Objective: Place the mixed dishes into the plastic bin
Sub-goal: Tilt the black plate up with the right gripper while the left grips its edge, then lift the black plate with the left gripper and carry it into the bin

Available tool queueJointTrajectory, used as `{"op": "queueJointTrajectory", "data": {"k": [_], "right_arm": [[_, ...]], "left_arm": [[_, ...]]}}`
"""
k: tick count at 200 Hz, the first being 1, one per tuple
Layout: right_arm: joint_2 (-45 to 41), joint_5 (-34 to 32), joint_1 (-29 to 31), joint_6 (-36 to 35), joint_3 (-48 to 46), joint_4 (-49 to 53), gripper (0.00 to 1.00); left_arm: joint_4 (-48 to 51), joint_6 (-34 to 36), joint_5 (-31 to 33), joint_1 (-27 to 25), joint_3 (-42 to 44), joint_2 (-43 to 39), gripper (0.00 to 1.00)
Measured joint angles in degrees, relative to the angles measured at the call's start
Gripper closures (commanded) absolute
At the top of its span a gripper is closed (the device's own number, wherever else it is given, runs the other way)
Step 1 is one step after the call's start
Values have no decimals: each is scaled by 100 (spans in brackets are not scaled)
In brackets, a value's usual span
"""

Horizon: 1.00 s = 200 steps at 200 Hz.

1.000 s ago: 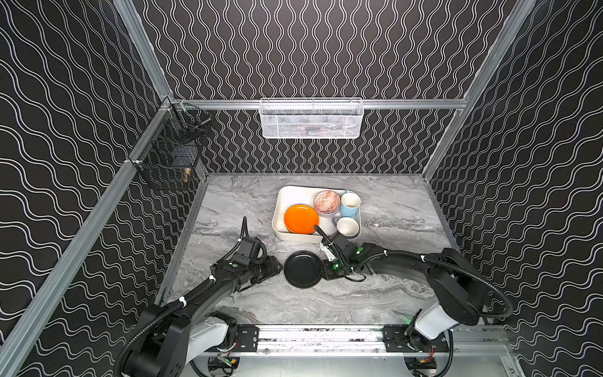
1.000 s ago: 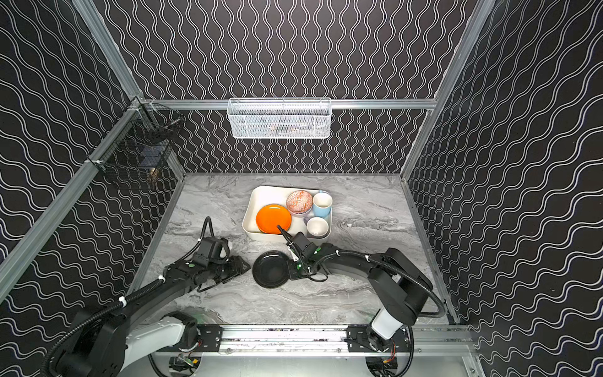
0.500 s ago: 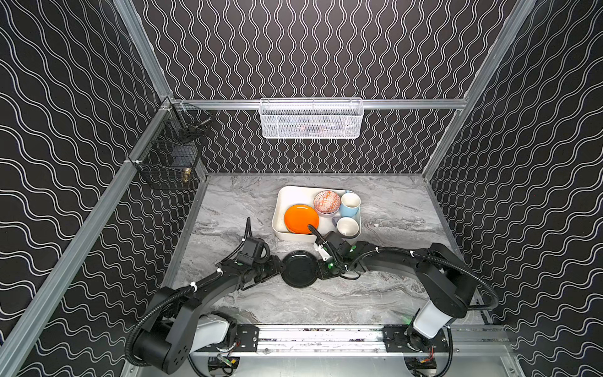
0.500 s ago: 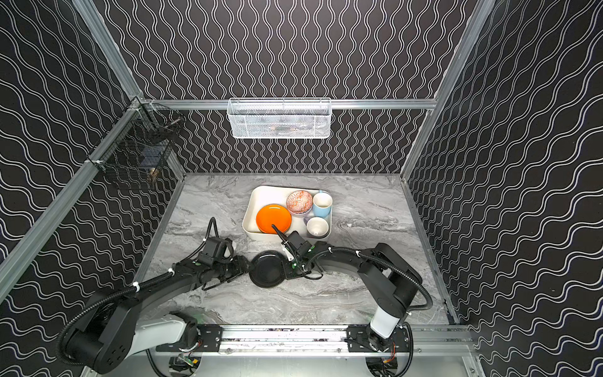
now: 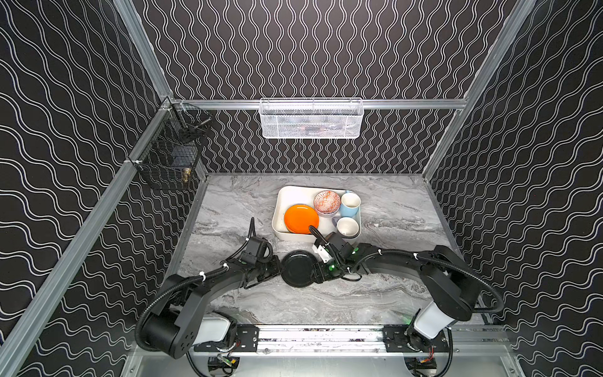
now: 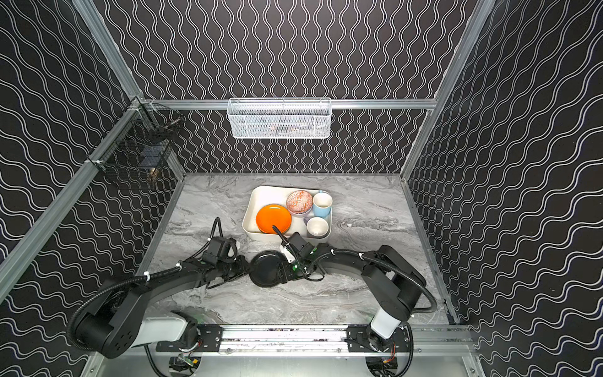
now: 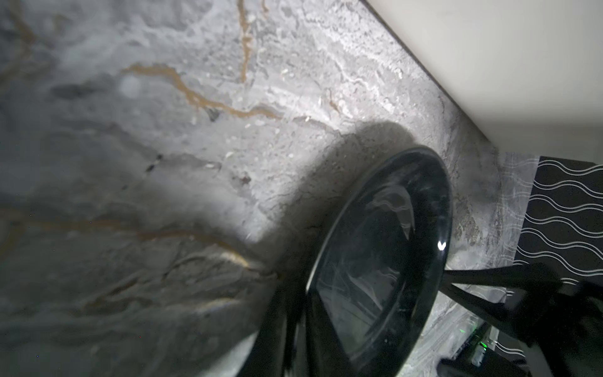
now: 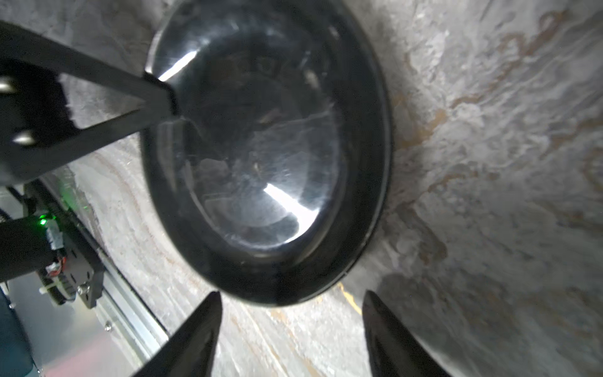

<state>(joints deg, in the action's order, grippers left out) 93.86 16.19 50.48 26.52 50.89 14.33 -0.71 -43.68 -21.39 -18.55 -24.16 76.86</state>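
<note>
A black plate (image 5: 298, 268) (image 6: 267, 268) sits on the marble table just in front of the plastic bin (image 5: 287, 196) (image 6: 261, 196). My left gripper (image 5: 277, 267) (image 7: 303, 326) is shut on the plate's left rim (image 7: 375, 261). At the plate's right edge my right gripper (image 5: 318, 272) (image 8: 290, 302) stands open, its fingertips (image 8: 212, 306) apart and just clear of the rim (image 8: 267, 163). Inside the bin are an orange plate (image 5: 301, 218), an orange-white patterned bowl (image 5: 327, 201), a light-blue mug (image 5: 349, 204) and a pale lavender mug (image 5: 347, 226).
A white wire-mesh basket (image 5: 311, 119) hangs on the back wall, and a black wire basket (image 5: 169, 153) is fixed at the left rail. The bin's cream wall (image 7: 505, 65) stands close behind the black plate. A metal rail (image 5: 319, 336) runs along the front.
My left gripper moved in and shut on the black plate's left rim. The right gripper, earlier shut on the plate's right edge, has opened and let go.
</note>
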Motion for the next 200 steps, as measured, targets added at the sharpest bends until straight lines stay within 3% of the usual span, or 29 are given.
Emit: {"op": "queueJointTrajectory", "data": {"k": [47, 94, 141, 200], "right_arm": [[-706, -267, -2, -20, 11, 275, 21], [-1416, -540, -7, -24, -9, 577, 13], [-2004, -868, -7, -46, -94, 859, 10], [-2852, -1292, -79, -61, -216, 1084, 4]], "left_arm": [[-149, -7, -44, -24, 74, -31, 100], [1080, 0, 203, -28, -280, -822, 100], [2472, 269, 413, -28, -2022, -1252, 100], [3189, 638, 931, 0, -4127, 195, 100]]}}
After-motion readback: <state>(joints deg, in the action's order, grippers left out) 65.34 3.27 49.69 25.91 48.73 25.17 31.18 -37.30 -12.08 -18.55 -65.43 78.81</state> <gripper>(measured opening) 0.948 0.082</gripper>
